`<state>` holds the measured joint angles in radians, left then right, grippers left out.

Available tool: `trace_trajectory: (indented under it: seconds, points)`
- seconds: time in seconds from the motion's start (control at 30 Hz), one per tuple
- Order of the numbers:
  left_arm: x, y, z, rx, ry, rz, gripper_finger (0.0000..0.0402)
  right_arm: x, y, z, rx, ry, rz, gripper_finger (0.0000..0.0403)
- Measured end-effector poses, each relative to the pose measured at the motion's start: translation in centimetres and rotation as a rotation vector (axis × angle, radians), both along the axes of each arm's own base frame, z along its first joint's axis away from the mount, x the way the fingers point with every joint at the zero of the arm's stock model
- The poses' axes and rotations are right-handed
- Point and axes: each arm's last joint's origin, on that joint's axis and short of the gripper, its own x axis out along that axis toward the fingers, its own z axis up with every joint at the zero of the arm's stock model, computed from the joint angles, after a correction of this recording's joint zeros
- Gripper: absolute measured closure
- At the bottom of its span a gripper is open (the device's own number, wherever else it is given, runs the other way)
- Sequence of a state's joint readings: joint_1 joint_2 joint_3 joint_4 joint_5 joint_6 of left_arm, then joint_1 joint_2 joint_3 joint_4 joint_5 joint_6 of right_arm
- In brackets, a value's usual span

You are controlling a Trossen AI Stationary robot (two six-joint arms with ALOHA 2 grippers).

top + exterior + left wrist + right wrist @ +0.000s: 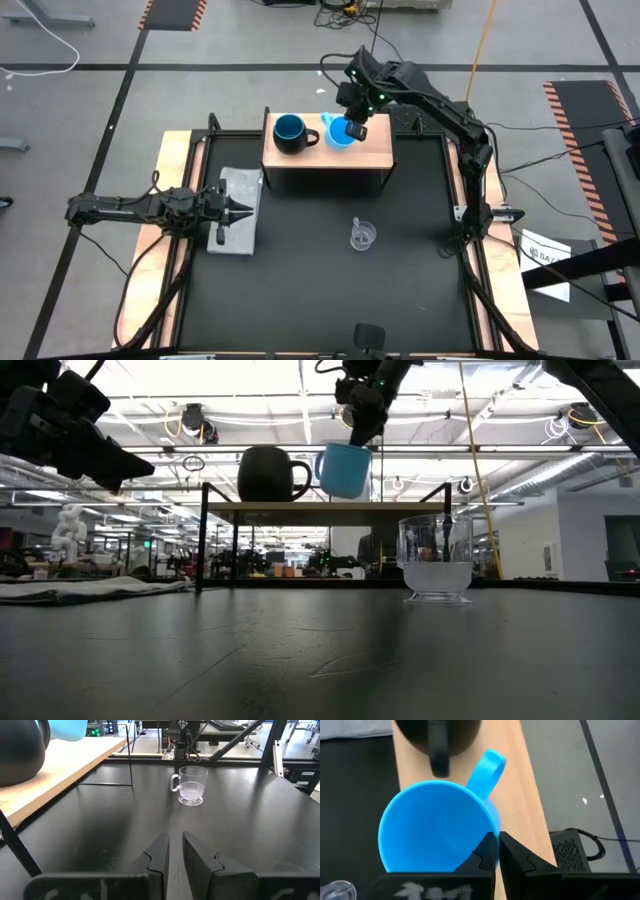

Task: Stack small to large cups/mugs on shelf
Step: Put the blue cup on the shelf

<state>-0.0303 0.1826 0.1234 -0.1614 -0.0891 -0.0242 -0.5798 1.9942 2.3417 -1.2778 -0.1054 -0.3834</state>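
**Blue cup held above the shelf, navy mug already on it**

The left gripper [243, 211] hung at the worktop's left edge, over the grey cloth [238, 240]. Its fingers [157, 855] stood almost together, with only a thin slit between them, and nothing was clasped there. The left arm lay stretched out low and nearly level, reaching in from the left side, its fingers aimed across the black worktop [320, 290] towards the small clear plastic cup [362, 235].

That clear cup stood upright on the worktop, right of centre, well apart from both grippers and in front of the shelf [375, 155].

The shelf sat at the worktop's far edge. On its left half stood the dark navy mug [290, 133], upright, handle pointing right.

Just beside it, over the shelf's right half, the right gripper [352, 125] was clenched on the rim of the light-blue cup [338, 134], one of its fingers [487, 852] inside the wall and one outside. In the low view the cup was tilted and clear of the board, its handle towards the navy mug. The right arm rose from the worktop's right edge, bent at the elbow and reached over the far right corner, the wrist pointing down.
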Motion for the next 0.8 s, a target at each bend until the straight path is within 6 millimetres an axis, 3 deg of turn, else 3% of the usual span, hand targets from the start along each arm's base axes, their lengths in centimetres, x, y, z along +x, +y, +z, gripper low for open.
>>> trace_trajectory:
  seconds: [0.37,0.8]
  points:
    - [0.0,0.0,0.0,0.005,-0.003,0.016,0.0346,1.6,0.0,-2.5,-0.024,0.138,-0.006,0.0403]
    - [0.0,0.0,0.0,0.011,0.0,0.014,0.0346,1.8,-0.6,-2.3,-0.062,0.095,-0.009,0.0403]
